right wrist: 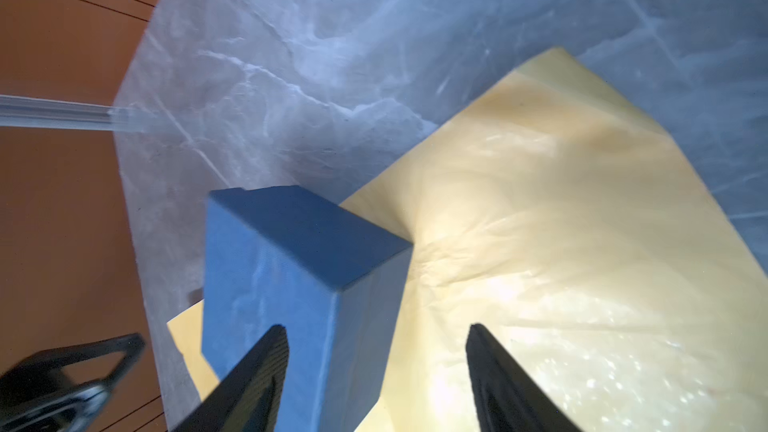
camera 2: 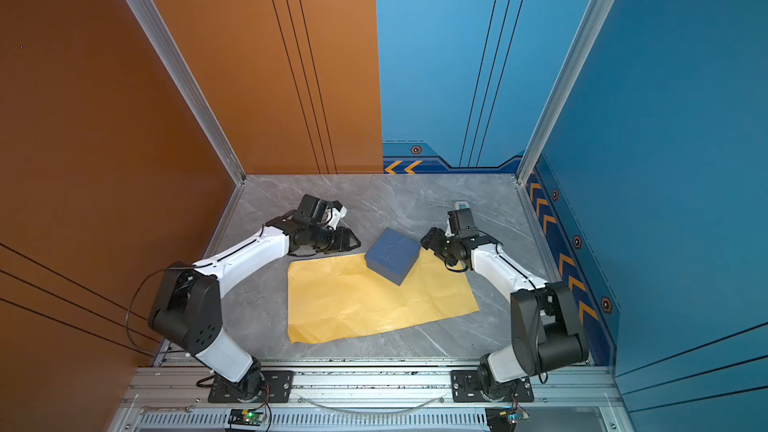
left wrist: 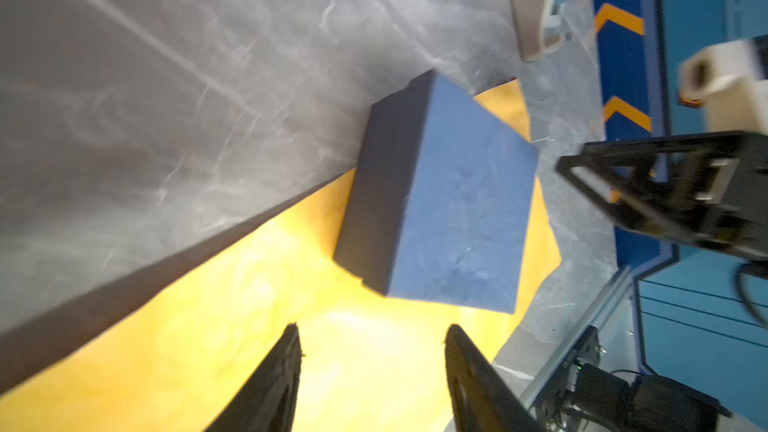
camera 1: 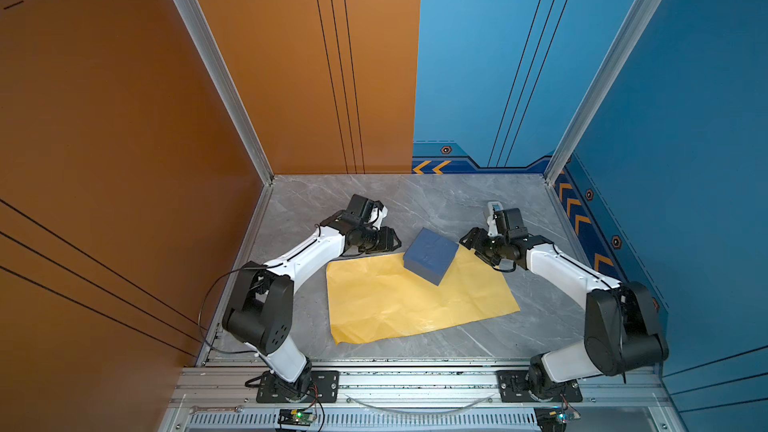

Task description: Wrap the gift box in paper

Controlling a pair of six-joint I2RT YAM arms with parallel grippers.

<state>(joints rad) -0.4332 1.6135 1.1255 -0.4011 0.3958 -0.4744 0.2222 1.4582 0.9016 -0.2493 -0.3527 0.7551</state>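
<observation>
Left gripper (camera 1: 395,243) hovers over the table (camera 1: 415,197), just off the far edge of the paper (camera 1: 415,305), close to the box's left side. In the left wrist view its jaws stand apart with nothing between them, with yellow sheet and the blue box beyond the tips.

The paper lies flat with its yellow face up, creased, and no edge is lifted or folded in either top view.

The gift box (camera 1: 430,255) sits on the far right part of the paper. It is turned at an angle to the sheet's edges, and its far corner hangs past the paper's far edge onto bare table. Both top views agree on this.

Right gripper (camera 1: 467,243) is just beside the box's right corner. In the right wrist view the jaws are spread wide and the box (right wrist: 299,268) lies ahead of the fingers (right wrist: 266,363). It is not pinched, as far as I can tell.

The tape dispenser (camera 1: 494,207) stands behind the right wrist, untouched.

Step, as I judge it: placing the box on the sheet. Wrapping itself has not started.

The next move likely calls for squaring the box to the paper's edges and nudging it toward the middle. After that, one gripper pins the box while the other picks up a paper edge to fold over. A thin flat sheet on smooth table will need a low, careful pinch.
</observation>
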